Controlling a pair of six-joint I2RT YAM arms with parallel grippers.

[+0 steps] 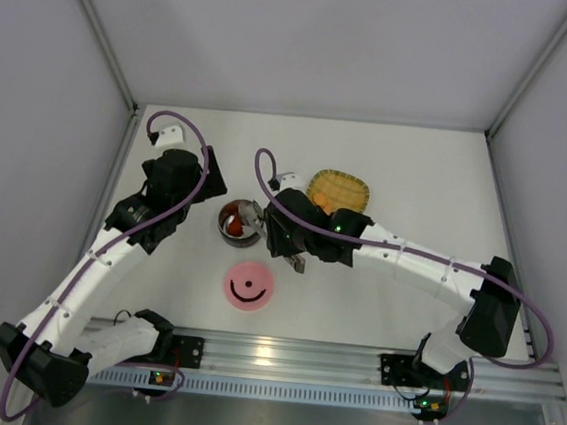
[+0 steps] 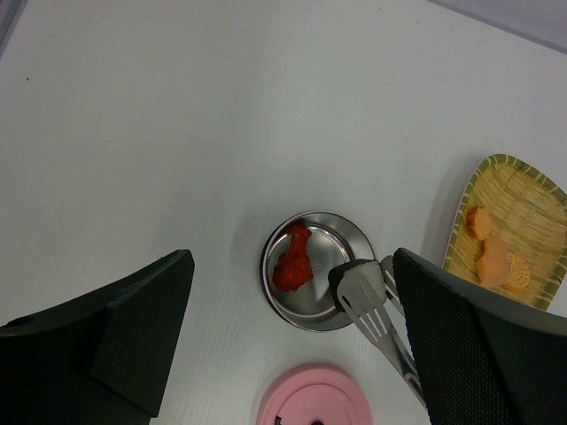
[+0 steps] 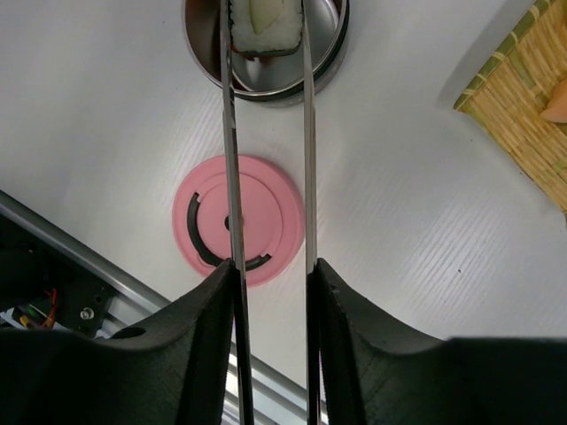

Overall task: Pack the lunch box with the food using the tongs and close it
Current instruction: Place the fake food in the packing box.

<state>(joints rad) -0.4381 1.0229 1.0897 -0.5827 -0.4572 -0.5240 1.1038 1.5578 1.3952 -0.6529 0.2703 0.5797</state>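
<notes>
The lunch box point(image 2: 330, 251), a small steel bowl, holds one dark red food piece point(image 2: 293, 263). My right gripper point(image 3: 270, 270) is shut on the tongs point(image 3: 229, 168), squeezing their two thin arms. The tong tips pinch a dark-and-white food piece point(image 3: 263, 25) just over the lunch box rim point(image 3: 335, 55). From the left wrist, the tongs' slotted tip point(image 2: 365, 297) hangs at the bowl's right rim. The pink lid point(image 1: 248, 287) lies flat on the table in front of the bowl. My left gripper point(image 2: 292, 266) hovers open to the left of and behind the lunch box, holding nothing.
A yellow woven tray point(image 1: 338, 191) sits to the right of and behind the lunch box point(image 1: 240, 218), with orange food pieces point(image 2: 493, 258) on it. White walls close in the table on three sides. A metal rail point(image 1: 280, 358) runs along the near edge.
</notes>
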